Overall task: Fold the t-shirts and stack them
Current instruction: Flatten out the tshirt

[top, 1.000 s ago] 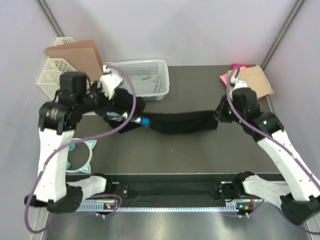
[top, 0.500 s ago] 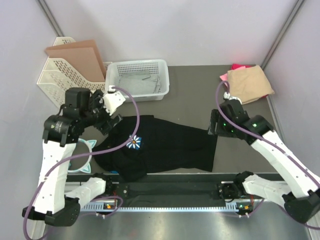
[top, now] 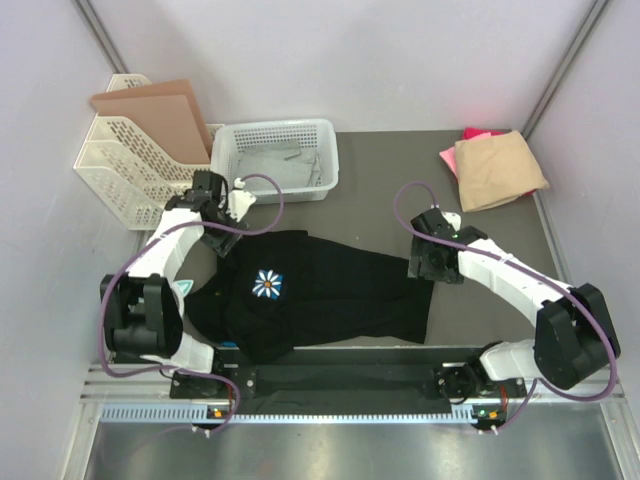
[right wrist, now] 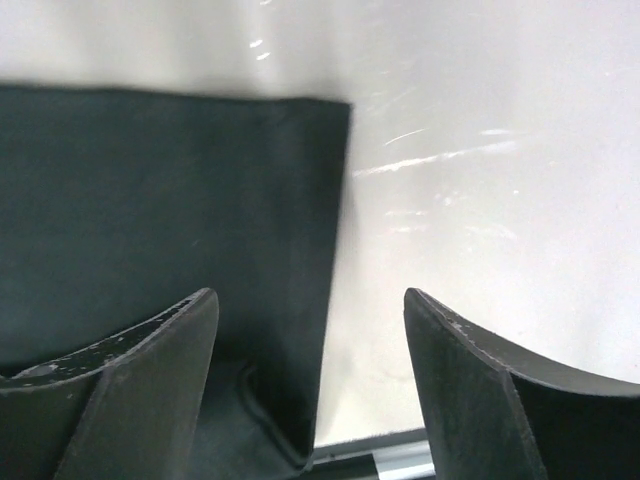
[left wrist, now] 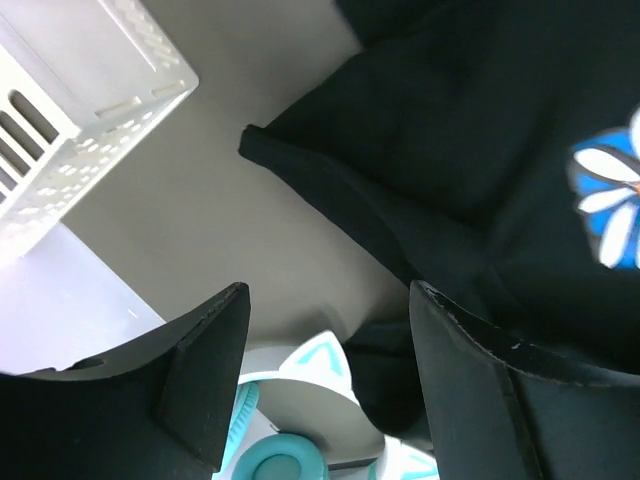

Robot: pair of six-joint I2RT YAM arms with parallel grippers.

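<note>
Arms stretch low over the table (top: 380, 190), one on each side of the black t-shirt (top: 330, 295). The shirt lies spread flat on the near middle of the table with its blue-and-white print (top: 267, 284) facing up. The left arm folds back at its elbow, and its forearm runs forward to the left hand (top: 212, 200). That hand is poised just above the shirt's far left sleeve, near the white mesh basket (top: 275, 132). The left wrist view shows its fingers (left wrist: 205, 360) spread apart with nothing between them. The right arm lies nearly flat and angles inward, so that the right hand (top: 425, 260) sits at the shirt's far right corner. Its fingers (right wrist: 150, 350) are also apart and empty, straddling the cloth's edge. The tan t-shirt (top: 498, 170) lies folded at the far right corner of the table, on top of the pink t-shirt (top: 480, 133).
</note>
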